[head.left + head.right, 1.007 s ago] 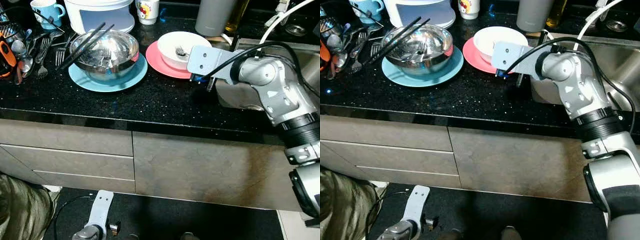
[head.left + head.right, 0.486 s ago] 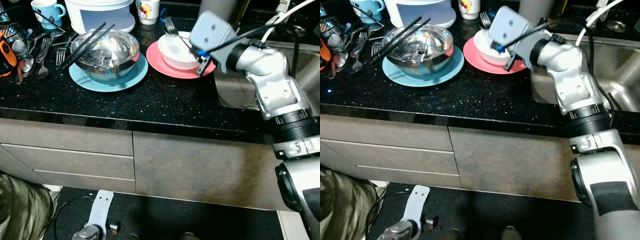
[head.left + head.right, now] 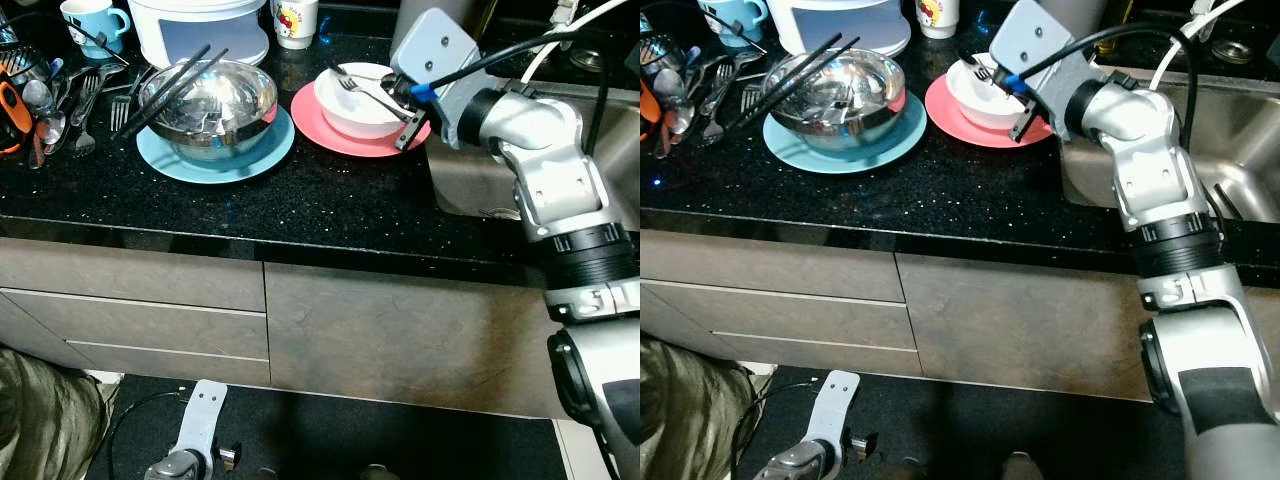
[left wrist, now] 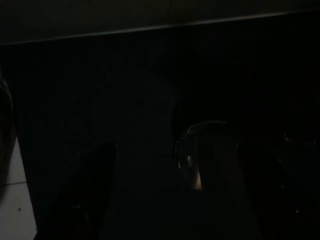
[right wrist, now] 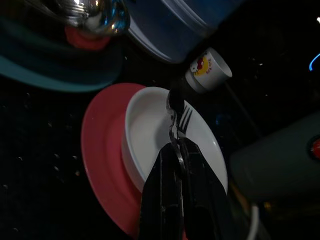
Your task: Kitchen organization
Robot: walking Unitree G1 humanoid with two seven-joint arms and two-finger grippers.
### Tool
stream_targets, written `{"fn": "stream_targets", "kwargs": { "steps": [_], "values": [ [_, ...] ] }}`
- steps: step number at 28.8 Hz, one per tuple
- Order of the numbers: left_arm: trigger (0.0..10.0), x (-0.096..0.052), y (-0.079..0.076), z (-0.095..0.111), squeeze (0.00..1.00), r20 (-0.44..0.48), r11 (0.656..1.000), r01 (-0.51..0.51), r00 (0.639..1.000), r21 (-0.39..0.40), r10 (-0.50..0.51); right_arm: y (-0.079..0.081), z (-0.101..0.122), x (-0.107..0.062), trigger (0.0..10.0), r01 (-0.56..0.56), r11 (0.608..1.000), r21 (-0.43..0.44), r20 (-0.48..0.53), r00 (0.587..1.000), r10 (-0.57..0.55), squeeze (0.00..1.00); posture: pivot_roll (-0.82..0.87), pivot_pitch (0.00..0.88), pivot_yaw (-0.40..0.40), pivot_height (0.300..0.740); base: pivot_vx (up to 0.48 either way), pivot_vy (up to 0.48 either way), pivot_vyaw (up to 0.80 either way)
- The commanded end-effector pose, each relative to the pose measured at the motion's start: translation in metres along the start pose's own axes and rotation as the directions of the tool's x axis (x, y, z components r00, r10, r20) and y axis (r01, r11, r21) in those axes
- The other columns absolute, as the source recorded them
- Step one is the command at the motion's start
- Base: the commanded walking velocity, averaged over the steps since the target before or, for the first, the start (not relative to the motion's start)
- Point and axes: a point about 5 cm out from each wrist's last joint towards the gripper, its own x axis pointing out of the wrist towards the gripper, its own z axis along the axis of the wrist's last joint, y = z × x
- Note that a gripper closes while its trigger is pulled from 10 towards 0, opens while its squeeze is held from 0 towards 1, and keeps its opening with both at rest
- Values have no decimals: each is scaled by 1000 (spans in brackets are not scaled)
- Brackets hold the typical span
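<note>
While my left gripper [image 3: 222,457] hangs idle by the floor, fingers unreadable, work sits on the black speckled stone counter [image 3: 300,190]. Beside the sink rests a pink round plate [image 3: 312,118] carrying a white ceramic bowl [image 3: 350,105]. My right gripper [image 5: 176,150] hovers over that bowl, fingers pressed together on a steel spoon [image 5: 175,112]. Risk: one thin handle in the pinch, it could slip and clatter down, tipping the bowl.
</note>
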Motion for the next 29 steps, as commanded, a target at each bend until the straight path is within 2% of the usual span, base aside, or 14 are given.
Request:
{"fn": "stream_targets", "kwargs": {
  "steps": [1,3,5,6,8,13,15,16,18,22,23,24,25,29],
  "values": [
    [10000,-2,1,-11,0,-39,1000,2,999,2,-2,0,8,0,0,9,999,38,59,998,-11,0,-1,166,-18,740,0,0,0],
    [10000,-2,1,-11,0,-39,1000,2,999,2,-2,-1,13,1,0,21,995,101,112,993,-33,0,-1,166,-20,740,0,0,0],
    [10000,-2,1,-11,0,-40,1000,2,999,2,-2,-4,21,0,0,29,963,268,226,970,-92,0,-1,166,-20,740,0,0,0],
    [10000,-2,1,-11,0,-41,1000,3,999,3,-2,-6,25,-2,0,12,923,385,297,945,-136,0,-1,165,-21,740,0,0,0],
    [10000,-2,1,-11,0,-41,1000,3,999,3,-3,-6,25,-3,0,7,915,403,308,941,-143,0,-1,165,-21,740,0,0,0],
    [10000,-2,0,-12,0,-41,1000,3,999,0,-3,3,30,-10,0,-152,738,657,467,851,-240,0,2,158,-22,740,0,0,0],
    [10000,-2,0,-12,0,-41,1000,4,999,-1,-4,10,29,-13,0,-196,685,702,488,833,-261,0,2,157,-22,740,0,0,0],
    [10000,-2,0,-12,0,-40,1000,4,999,-2,-4,15,27,-14,0,-230,629,742,496,821,-285,0,2,157,-22,740,0,0,-800],
    [10000,-2,0,-12,0,-39,1000,4,999,-2,-4,17,25,-15,0,-240,601,762,493,818,-298,0,1,152,-19,740,0,0,-800],
    [10000,-2,0,-12,0,-35,1000,5,999,2,-5,25,20,-14,0,-225,593,774,466,835,-292,0,-2,149,-18,740,0,0,-800],
    [10000,-2,0,-11,0,-34,1000,7,999,2,-7,30,19,-14,3373,-213,598,773,450,848,-280,0,-2,149,-18,740,0,0,0],
    [10000,-2,0,-11,0,-34,1000,7,999,2,-7,30,19,-14,3373,-213,598,773,450,848,-280,0,-2,149,-18,740,0,0,0],
    [10000,-2,0,-12,0,-35,1000,8,999,3,-8,34,19,-14,10000,-215,602,769,448,853,-268,0,-2,143,-18,740,0,0,0],
    [10000,-2,-1,-12,0,-34,1000,12,999,-9,-12,38,20,-12,10000,-204,614,763,431,868,-246,0,0,139,-20,740,0,0,0]
  ]
}}
